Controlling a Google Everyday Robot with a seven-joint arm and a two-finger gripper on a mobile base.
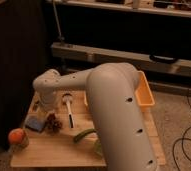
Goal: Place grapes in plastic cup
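The grapes (53, 123), a small dark red-purple bunch, lie on the left part of the wooden table (49, 150). My gripper (47, 107) hangs from the white wrist just above and slightly behind the grapes, close to them. Whether it touches them does not show. The light-green plastic cup (96, 147) stands near the table's front middle. My big white arm hides most of it, and only a sliver of its left side shows.
A blue block (34, 123) lies just left of the grapes. An orange fruit (16, 136) sits at the front left corner. A green elongated thing (84, 135) and a white-handled utensil (69, 109) lie mid-table. A yellow-orange bin (145, 92) stands at the back right.
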